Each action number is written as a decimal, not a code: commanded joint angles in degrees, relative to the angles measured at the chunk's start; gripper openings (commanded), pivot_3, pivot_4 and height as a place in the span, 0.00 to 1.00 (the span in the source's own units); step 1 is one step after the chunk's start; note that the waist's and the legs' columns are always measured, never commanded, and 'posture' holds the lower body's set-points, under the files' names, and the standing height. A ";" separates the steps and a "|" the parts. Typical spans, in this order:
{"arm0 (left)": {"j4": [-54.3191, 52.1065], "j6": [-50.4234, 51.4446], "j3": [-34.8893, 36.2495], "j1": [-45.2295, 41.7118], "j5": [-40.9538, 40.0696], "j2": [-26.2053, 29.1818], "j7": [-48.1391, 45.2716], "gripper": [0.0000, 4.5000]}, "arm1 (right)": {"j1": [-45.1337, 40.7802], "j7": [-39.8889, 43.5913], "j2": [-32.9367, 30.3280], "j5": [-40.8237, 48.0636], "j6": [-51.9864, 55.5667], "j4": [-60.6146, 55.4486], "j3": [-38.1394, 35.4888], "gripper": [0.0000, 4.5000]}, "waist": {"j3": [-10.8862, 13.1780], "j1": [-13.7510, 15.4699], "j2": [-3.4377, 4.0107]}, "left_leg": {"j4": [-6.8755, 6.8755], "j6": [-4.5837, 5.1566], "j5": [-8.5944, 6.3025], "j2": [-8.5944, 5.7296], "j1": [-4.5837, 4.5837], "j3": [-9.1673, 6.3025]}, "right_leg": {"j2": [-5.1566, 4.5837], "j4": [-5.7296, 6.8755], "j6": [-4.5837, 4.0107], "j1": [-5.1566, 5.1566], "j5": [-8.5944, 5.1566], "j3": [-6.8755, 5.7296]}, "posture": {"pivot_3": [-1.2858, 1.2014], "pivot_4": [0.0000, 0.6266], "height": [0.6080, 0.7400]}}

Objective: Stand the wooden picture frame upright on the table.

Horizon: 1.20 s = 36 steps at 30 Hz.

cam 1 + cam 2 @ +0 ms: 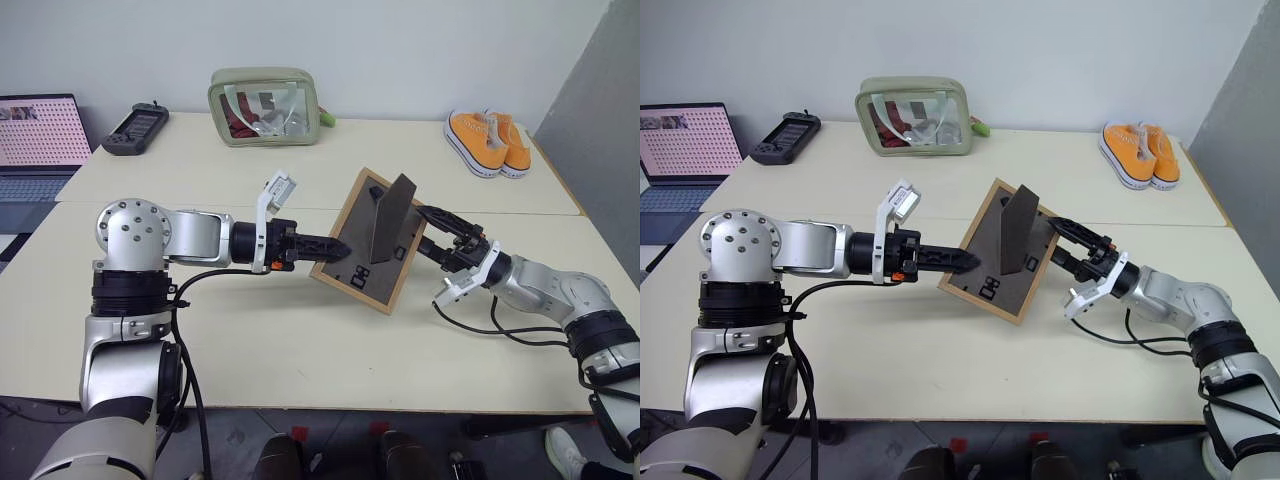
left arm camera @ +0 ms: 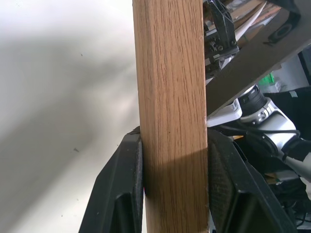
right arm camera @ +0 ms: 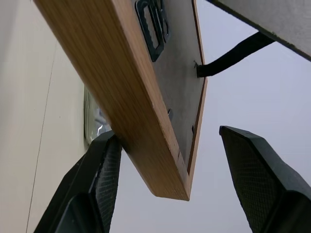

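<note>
The wooden picture frame is held in the air above the near table, its dark back toward the camera and its stand folded out from that back. It is tilted — the long axis runs from the upper corner at the far side down toward the near left, one long edge slanting toward the left tool. The left arm reaches in level from the left, and the left tool is clamped on the frame's light-wood edge, a finger pressed on each face. The right arm comes from the right, forearm low over the table, wrist angled up. The right tool stands wide at the frame's right edge — the frame's corner sits between its fingers, one finger right against the wood, the other apart.
</note>
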 commanded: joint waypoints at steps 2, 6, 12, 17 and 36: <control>0.16 0.27 -0.65 -0.62 -5.11 2.57 1.67 0.30 | -2.61 -5.87 -1.71 -1.30 -2.10 -0.59 0.52 0.73 | 0.00 0.02 0.00 | 0.00 0.00 0.00 -0.02 0.00 0.00 | -0.01 0.00 0.00 0.01 0.00 0.00 | 0.52 0.24 1.00; 0.24 0.27 -1.19 -0.44 -7.54 3.31 3.33 0.30 | -3.38 -7.57 -1.95 -2.14 -2.60 -0.26 1.64 0.73 | 0.00 -0.01 0.00 | 0.00 0.01 0.00 -0.02 0.00 -0.01 | -0.02 0.01 0.00 0.01 0.00 0.00 | 0.52 0.24 1.00; 0.57 0.27 -1.09 -0.48 -9.58 3.28 5.73 0.30 | -4.47 -8.34 -1.67 -2.19 -2.46 0.50 2.81 0.65 | 0.00 0.01 0.00 | 0.00 0.02 0.01 -0.03 0.01 -0.02 | -0.02 0.01 0.00 0.01 0.00 -0.01 | 0.52 0.24 1.00; 0.88 0.27 -0.66 -0.64 -10.36 2.67 7.31 0.30 | -4.66 -8.21 -1.36 -1.60 -2.56 0.49 3.52 0.44 | 0.00 0.01 0.00 | 0.00 0.02 0.01 -0.04 0.01 -0.02 | -0.02 0.01 0.00 0.01 0.00 -0.01 | 0.52 0.24 1.00; 1.46 -1.01 0.55 -1.04 -9.58 0.77 9.96 0.30 | -4.73 -7.52 -1.68 -1.15 -0.97 0.50 3.90 0.32 | 0.00 0.01 0.00 | 0.01 0.03 0.02 -0.05 0.01 -0.02 | -0.04 0.03 -0.01 0.01 0.01 -0.01 | 0.52 0.24 1.00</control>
